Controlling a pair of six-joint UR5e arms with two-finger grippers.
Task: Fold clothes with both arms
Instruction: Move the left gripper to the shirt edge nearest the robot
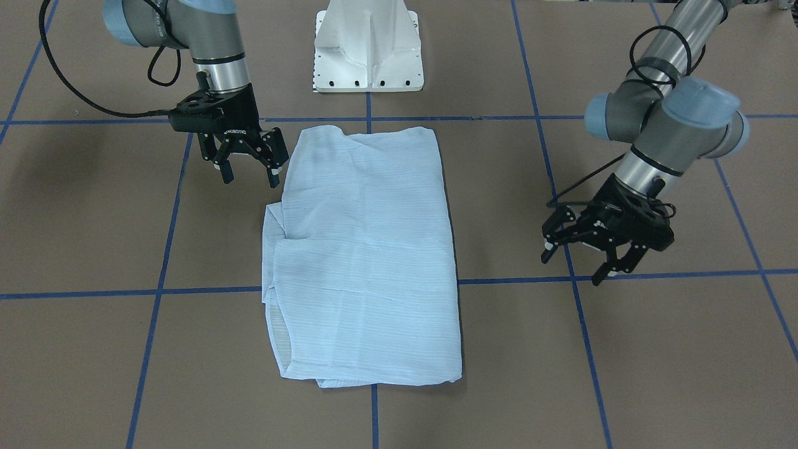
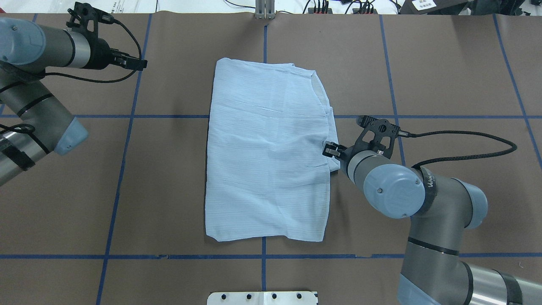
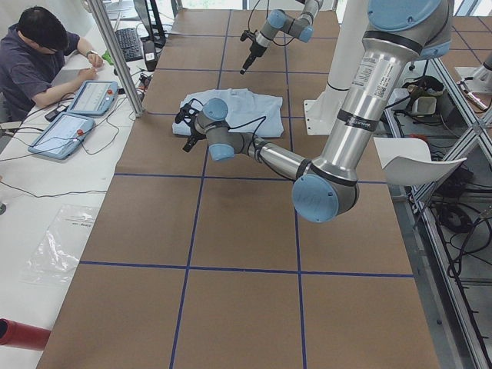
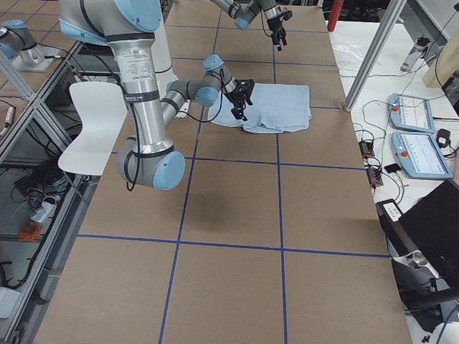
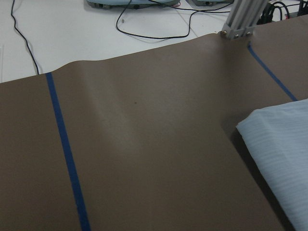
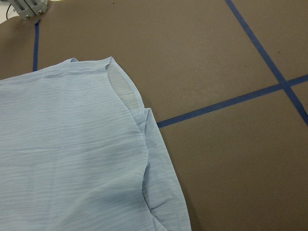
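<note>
the shirt (image 1: pixel 365 249) lies with long axis away from my base (image 1: pixel 368 50); my right arm (image 1: pixel 218 68) is nearer its edge; both jaws released, empty.

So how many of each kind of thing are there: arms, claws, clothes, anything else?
Robot arms: 2, the left arm and the right arm
Grippers: 2, the left gripper and the right gripper, both open
Clothes: 1, the light-blue shirt
Bases: 1, the white base
Total: 6
</note>
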